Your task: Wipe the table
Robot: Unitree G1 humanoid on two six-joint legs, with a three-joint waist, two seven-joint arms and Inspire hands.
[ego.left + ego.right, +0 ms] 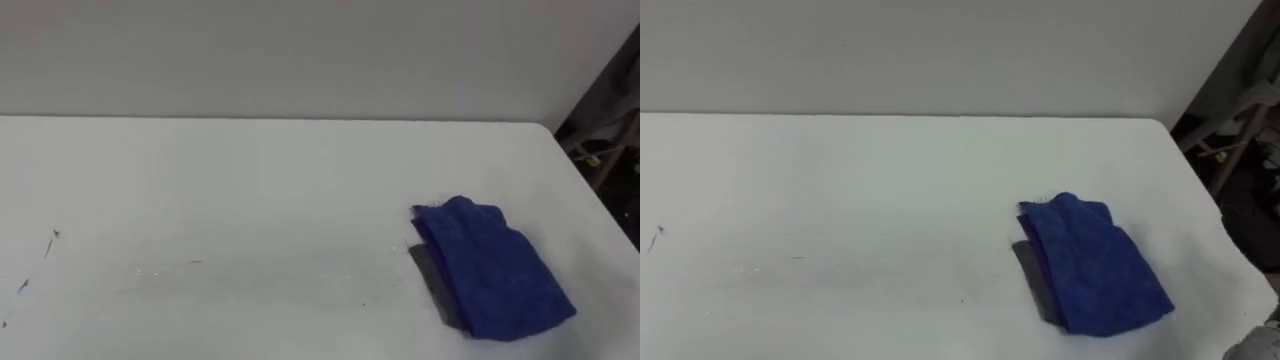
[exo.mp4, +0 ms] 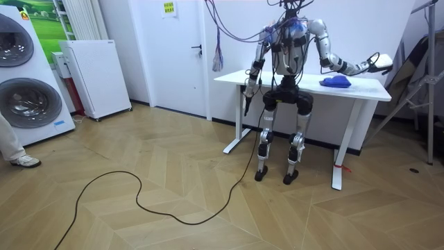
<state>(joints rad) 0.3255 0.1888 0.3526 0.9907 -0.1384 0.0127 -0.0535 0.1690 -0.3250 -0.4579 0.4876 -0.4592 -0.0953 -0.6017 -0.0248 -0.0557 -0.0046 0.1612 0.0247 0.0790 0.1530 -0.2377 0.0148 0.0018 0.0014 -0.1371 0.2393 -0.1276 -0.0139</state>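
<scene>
A crumpled blue cloth (image 1: 492, 270) lies on the right part of the white table (image 1: 250, 180), with nothing touching it. In the room view I stand close against the table's near side, facing the wall, and the cloth (image 2: 336, 81) is to my right. My right hand (image 2: 380, 62) is held out above the table's right end, just past the cloth and higher than it. My left hand (image 2: 245, 104) hangs at my side by the table's left end, below the tabletop. A few small dark marks (image 1: 50, 243) and faint streaks (image 1: 190, 264) show on the tabletop's left and middle.
A plain wall runs right behind the table's far edge. Beyond the table's right end stand dark stands and frames (image 1: 605, 120). In the room view a white cabinet (image 2: 94, 76) and washing machines (image 2: 28, 76) stand at the left, where a person's leg (image 2: 14, 146) is.
</scene>
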